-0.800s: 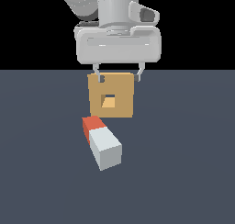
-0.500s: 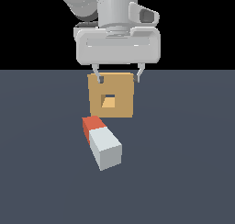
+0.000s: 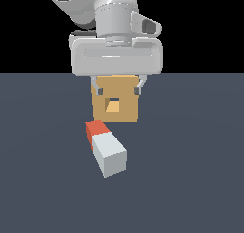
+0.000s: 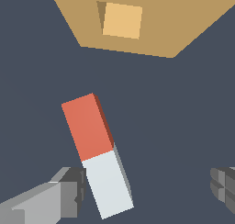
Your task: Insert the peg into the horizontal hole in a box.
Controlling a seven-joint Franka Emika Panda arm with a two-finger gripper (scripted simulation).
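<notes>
The peg [image 3: 106, 148] lies flat on the dark floor, its red-orange end toward the box and its light grey end nearer the camera. The tan box [image 3: 116, 104] stands behind it, with its small square hole [image 3: 113, 105] facing the camera. My gripper [image 3: 117, 90] hangs open and empty in the air, in front of the box's upper part and above the peg. In the wrist view the peg [image 4: 97, 153] lies slanted between my two spread fingers [image 4: 50, 198], and the box [image 4: 151, 16] with its hole [image 4: 121, 20] is beyond the red end.
The dark blue-grey floor [image 3: 190, 179] spreads all around the peg and the box. A black background rises behind it.
My gripper has come toward the camera and slightly lower, over the peg. The peg and the box have not moved.
</notes>
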